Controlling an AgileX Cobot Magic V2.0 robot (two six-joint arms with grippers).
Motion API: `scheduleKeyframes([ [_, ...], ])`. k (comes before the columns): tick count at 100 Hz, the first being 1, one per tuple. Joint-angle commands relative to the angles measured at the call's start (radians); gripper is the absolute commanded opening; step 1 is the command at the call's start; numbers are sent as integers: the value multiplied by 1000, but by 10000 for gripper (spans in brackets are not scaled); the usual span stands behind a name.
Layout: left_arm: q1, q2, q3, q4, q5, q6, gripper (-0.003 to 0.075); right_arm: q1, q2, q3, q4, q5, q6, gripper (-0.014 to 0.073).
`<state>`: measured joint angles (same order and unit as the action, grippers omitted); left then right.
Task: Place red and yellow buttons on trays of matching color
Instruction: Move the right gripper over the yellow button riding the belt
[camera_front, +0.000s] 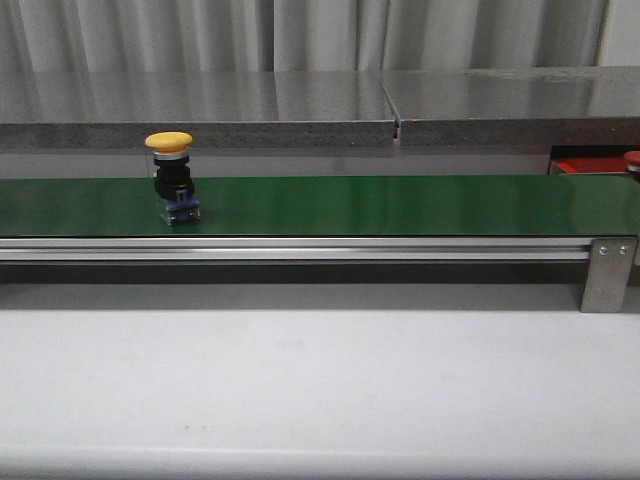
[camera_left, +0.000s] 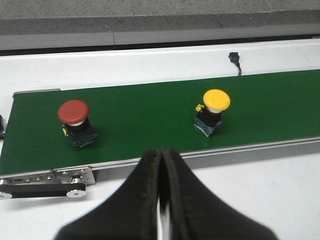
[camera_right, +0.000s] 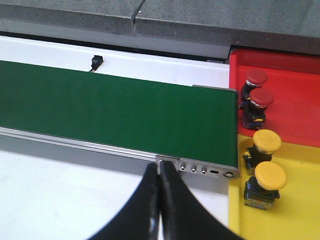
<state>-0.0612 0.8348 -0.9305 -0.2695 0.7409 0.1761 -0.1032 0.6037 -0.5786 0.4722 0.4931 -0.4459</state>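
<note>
Pushbuttons ride the green belt (camera_left: 150, 115): yellow button (camera_left: 216, 101) and red button (camera_left: 74, 112), upright. Rigid, top-heavy, likely light; grip the dark base, not the slick cap. Left gripper (camera_left: 161, 165) and right gripper (camera_right: 159, 175) are closed, empty.

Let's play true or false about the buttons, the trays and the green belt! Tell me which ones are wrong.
1. A yellow button sits on the green belt. True.
2. The red button on the belt is lying inside a tray. False: it stands on the belt.
3. The red tray holds two red buttons. True.
4. The yellow tray is empty. False: two yellow buttons stand in it.
5. The left tool is gripping a button. False: it is shut on nothing.
</note>
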Motion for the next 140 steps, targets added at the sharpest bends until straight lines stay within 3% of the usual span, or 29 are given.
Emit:
scheduleKeyframes([
  [1,-9,-92,47,-23,-99,-2,-20,3,3,-29,21,-56,-3,-118],
  [28,-9,-297,211,-23,-112,-2,-20,42,103,-132,20,14,-3,-116],
  [55,-9,-322,222,-23,-112,-2,-20,149,321,-333,9,113,-3,-107],
  [64,-9,-322,222,-23,-110,-2,-20,190,406,-409,5,152,-14,-15],
  [81,-9,-322,222,-23,-110,-2,-20,278,555,-545,5,186,-15,385],
  [93,-9,-322,222,-23,-110,-2,-20,334,653,-631,5,232,-15,568],
  [140,-9,-322,222,-23,-110,-2,-20,508,996,-905,6,307,-14,584],
])
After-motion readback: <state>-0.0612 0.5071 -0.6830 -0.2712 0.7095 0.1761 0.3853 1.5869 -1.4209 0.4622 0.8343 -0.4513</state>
